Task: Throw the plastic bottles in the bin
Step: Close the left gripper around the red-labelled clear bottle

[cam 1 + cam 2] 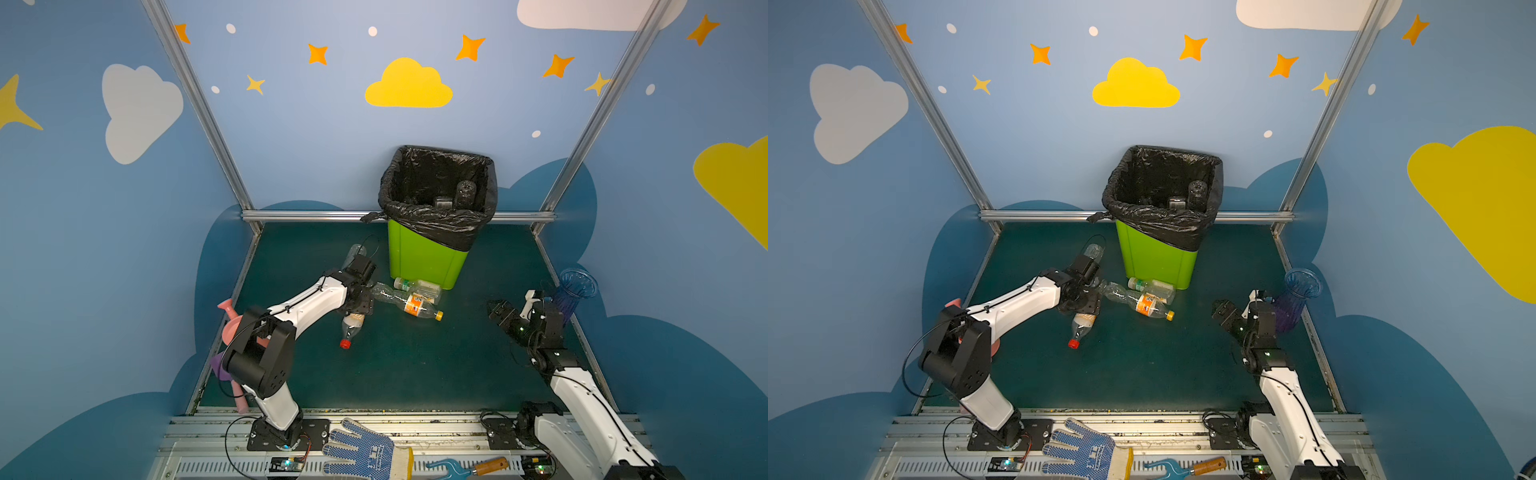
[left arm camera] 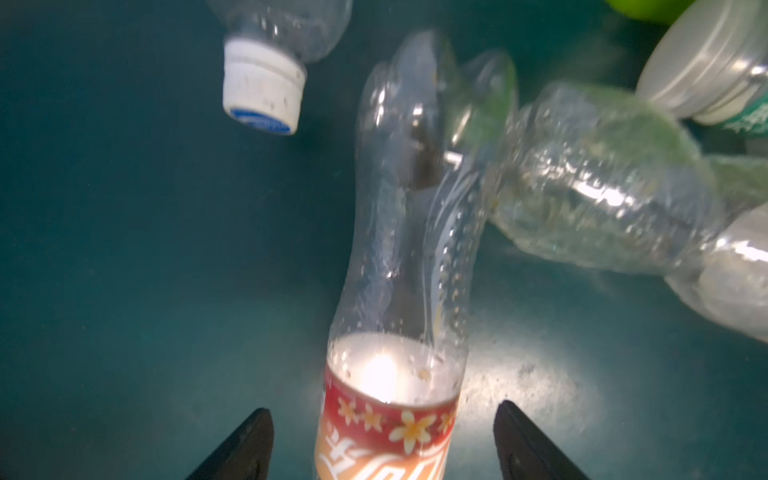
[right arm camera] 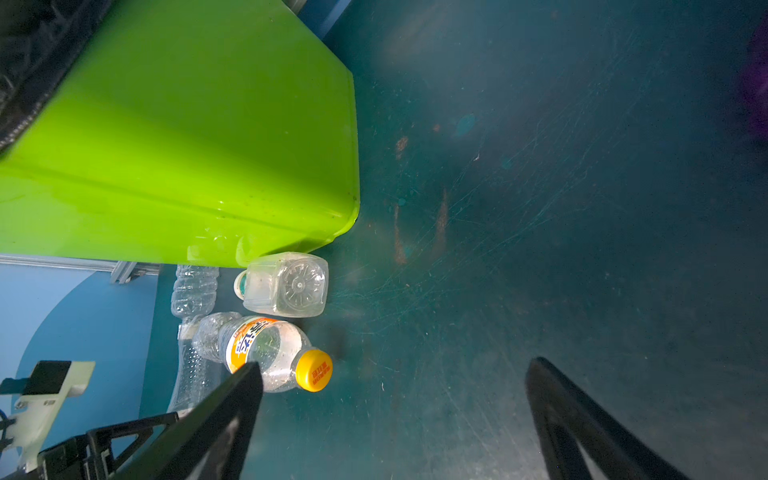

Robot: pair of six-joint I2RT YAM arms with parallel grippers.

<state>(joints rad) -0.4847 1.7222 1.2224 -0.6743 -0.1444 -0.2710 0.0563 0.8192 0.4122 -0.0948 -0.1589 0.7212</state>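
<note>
The lime-green bin [image 1: 424, 257] [image 1: 1154, 257] [image 3: 187, 124] with its black bag stands at the back; two bottles [image 1: 465, 193] show inside it. My left gripper [image 1: 358, 308] [image 2: 384, 440] is open, its fingers astride a red-labelled, red-capped bottle [image 1: 352, 328] [image 1: 1082, 326] [image 2: 395, 270], with a gap on each side. At the bin's foot lie an orange-labelled bottle [image 1: 415, 307] [image 3: 266, 349], a square clear bottle [image 1: 415, 286] [image 3: 286, 284] and a crumpled clear one [image 1: 384, 291] [image 2: 582, 187]. A white-capped bottle [image 1: 355, 251] [image 2: 266, 62] lies behind the left wrist. My right gripper [image 1: 496, 309] [image 3: 395, 374] hangs open and empty, right of the bottles.
A blue-purple ribbed vase [image 1: 575, 291] stands by the right wall, just behind the right arm. A pink watering can [image 1: 230, 328] sits by the left wall behind the left arm. A blue dotted glove [image 1: 361, 451] and a wooden-handled hand fork [image 1: 469, 467] lie on the front rail.
</note>
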